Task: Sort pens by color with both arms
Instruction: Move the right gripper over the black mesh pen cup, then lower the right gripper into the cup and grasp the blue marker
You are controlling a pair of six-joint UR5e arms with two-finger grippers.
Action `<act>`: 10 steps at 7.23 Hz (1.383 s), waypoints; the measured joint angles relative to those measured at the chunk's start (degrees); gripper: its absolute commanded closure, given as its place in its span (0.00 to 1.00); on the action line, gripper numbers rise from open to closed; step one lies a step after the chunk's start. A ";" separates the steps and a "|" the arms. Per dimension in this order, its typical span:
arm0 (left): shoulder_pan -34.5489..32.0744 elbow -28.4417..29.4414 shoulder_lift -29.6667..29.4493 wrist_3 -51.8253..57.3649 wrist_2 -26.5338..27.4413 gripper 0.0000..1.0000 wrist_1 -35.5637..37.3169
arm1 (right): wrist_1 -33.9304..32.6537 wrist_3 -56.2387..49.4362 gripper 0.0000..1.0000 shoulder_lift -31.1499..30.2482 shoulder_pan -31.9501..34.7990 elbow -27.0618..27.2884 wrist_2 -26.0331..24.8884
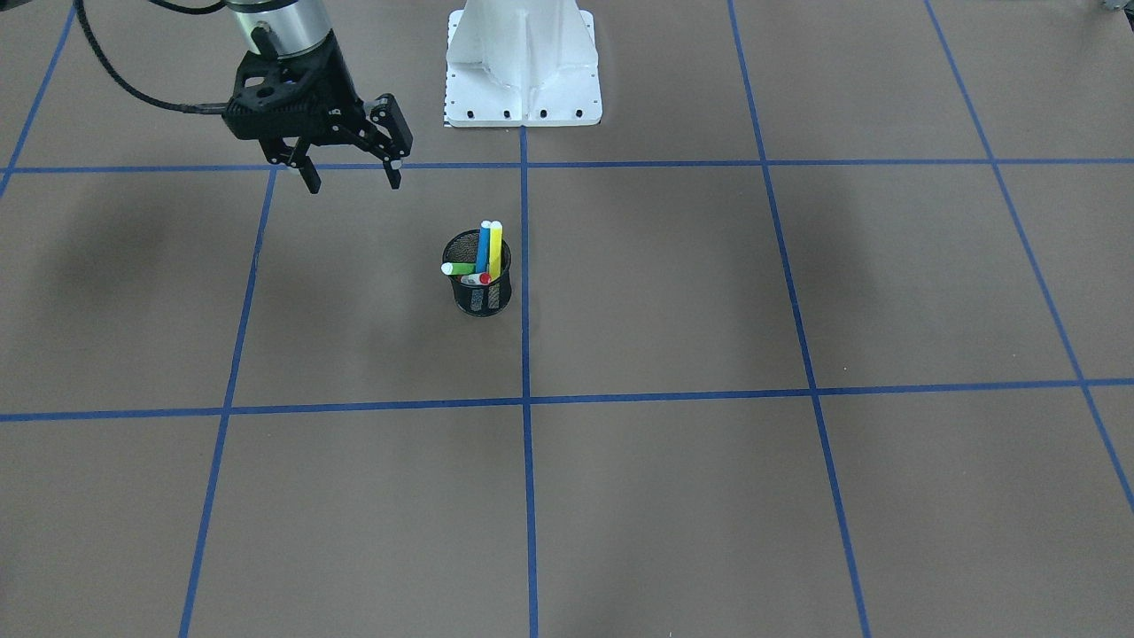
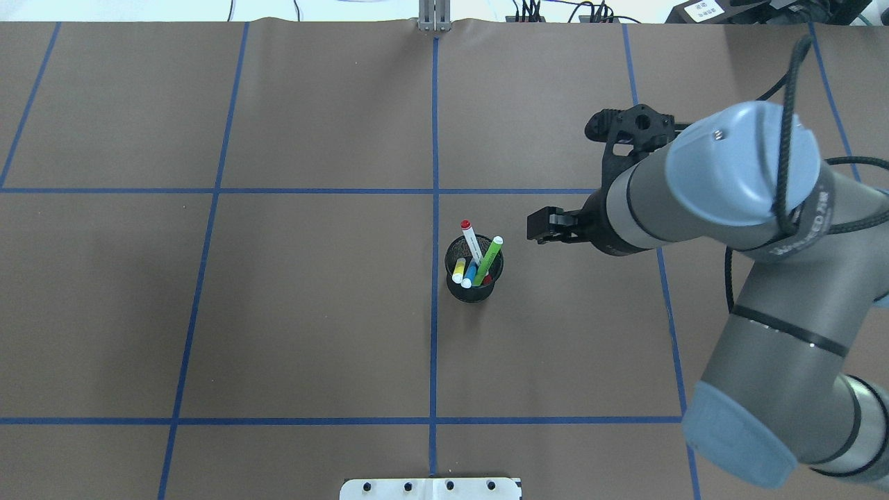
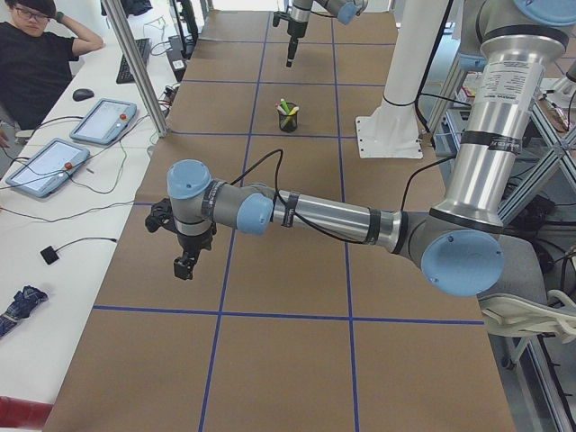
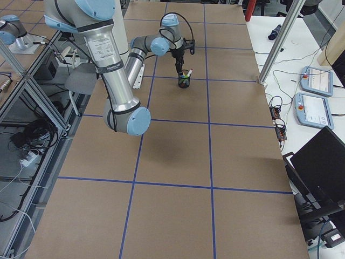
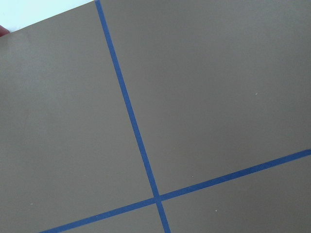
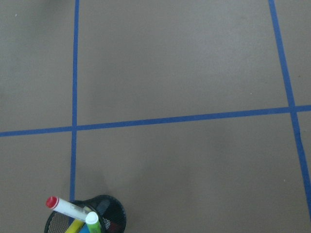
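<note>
Exterior front-facing view has the right gripper (image 1: 354, 182) hanging empty, jaws spread wide. The black mesh cup (image 1: 481, 297) stands near it, lower and toward the table's midline. All four pens (image 1: 483, 251) lean inside that cup, so I'd say sorting has not begun and the first reach is in hand. Next it must centre over one pen top, perhaps the red-capped pen (image 2: 471, 239), descend and close. The left gripper (image 3: 184, 268) hangs well apart from the cup, and I cannot tell its opening.
</note>
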 measured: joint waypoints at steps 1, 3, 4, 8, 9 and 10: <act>0.00 0.18 0.00 -0.02 -0.04 0.00 -0.01 | -4.65 -0.14 0.13 2.48 -2.95 0.35 -3.27; 0.00 0.30 0.00 -0.05 -0.04 0.00 -0.01 | -7.53 -3.64 0.11 4.07 -9.16 -0.25 -12.91; 0.00 0.28 0.00 -0.06 -0.08 0.00 -0.01 | -7.76 -7.66 0.10 4.38 -11.49 -0.55 -17.92; 0.00 0.50 -0.09 -0.07 -0.07 0.00 0.06 | -2.12 -18.57 0.07 6.33 -15.31 -3.00 -24.70; 0.00 0.63 -0.16 -0.07 -0.04 0.00 0.07 | 1.09 -21.51 0.00 5.99 -15.81 -3.91 -25.67; 0.00 0.81 -0.24 -0.07 -0.03 0.00 0.07 | 2.63 -26.97 0.00 5.87 -16.00 -4.50 -26.06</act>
